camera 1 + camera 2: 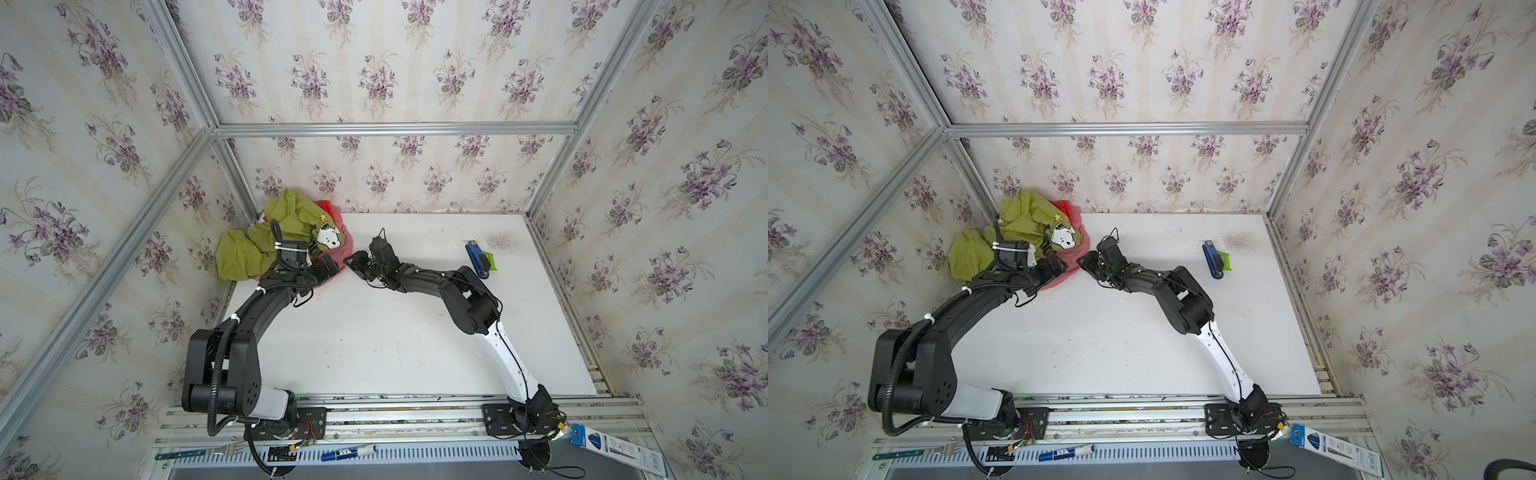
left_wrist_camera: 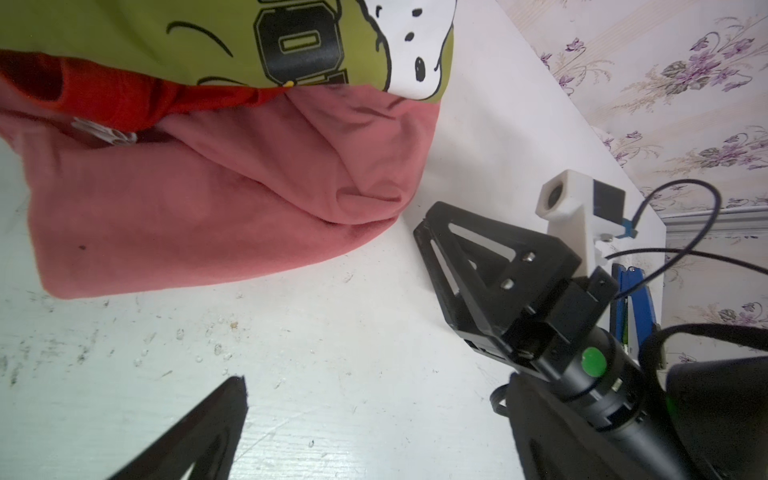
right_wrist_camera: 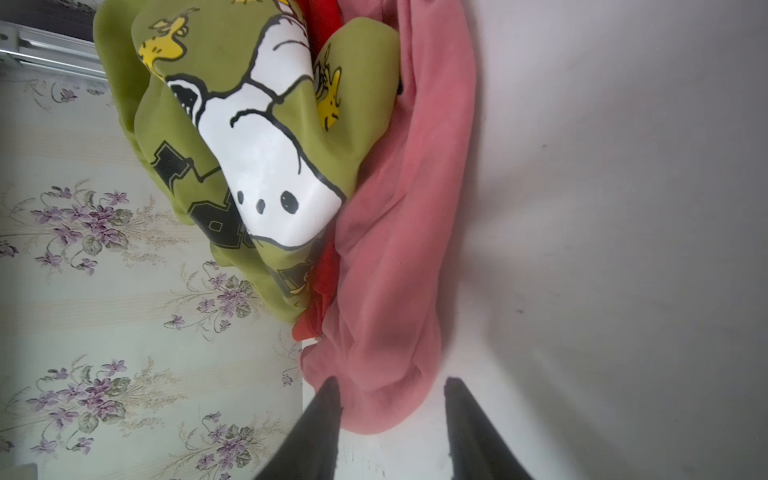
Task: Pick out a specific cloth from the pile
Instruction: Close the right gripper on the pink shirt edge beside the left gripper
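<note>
Grasping step: our right hand [image 3: 391, 384], jaws apart, straddles the hem of the salmon cloth [image 3: 390, 249], which lies lowest in the pile [image 1: 282, 232] in the bench [image 1: 374, 332] corner. Our left hand [image 1: 328, 266] hangs released alongside. Next, we judge: clench, then draw clear.

A white tabletop [image 1: 374, 332], scuffed and flecked with dark marks, carried two groups of things. In its far left corner sat the pile [image 1: 286, 232] of garments, with the salmon-pink cloth [image 1: 345, 243] lowest, spreading onto the surface. Well apart, near the far right edge, lay a blue stapler [image 1: 478, 259] just beside a small green object [image 1: 492, 260].
</note>
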Controlling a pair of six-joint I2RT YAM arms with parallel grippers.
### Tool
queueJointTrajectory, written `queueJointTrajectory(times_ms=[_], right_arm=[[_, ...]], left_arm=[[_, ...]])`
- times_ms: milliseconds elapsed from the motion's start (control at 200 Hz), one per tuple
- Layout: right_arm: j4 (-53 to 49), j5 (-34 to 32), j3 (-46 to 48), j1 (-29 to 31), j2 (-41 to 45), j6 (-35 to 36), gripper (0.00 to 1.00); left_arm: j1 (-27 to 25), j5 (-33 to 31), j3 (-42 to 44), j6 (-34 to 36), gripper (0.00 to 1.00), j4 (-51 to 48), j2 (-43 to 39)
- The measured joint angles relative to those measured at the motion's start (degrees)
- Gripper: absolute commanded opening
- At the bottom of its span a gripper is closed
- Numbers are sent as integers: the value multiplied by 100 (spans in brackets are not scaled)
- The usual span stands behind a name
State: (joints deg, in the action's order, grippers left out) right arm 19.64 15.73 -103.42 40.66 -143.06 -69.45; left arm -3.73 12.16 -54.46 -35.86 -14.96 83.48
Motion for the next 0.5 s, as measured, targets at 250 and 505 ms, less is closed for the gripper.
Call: queueJointTrajectory(times_ms=[250,505], right_arm=[[81,-83,-267,20,-382,-162,44],[203,-146,-354,37,-511,-258,41]], left_arm=[[48,17,79,-20,100,22,-142],[63,39,127,-22,100,7,-175]])
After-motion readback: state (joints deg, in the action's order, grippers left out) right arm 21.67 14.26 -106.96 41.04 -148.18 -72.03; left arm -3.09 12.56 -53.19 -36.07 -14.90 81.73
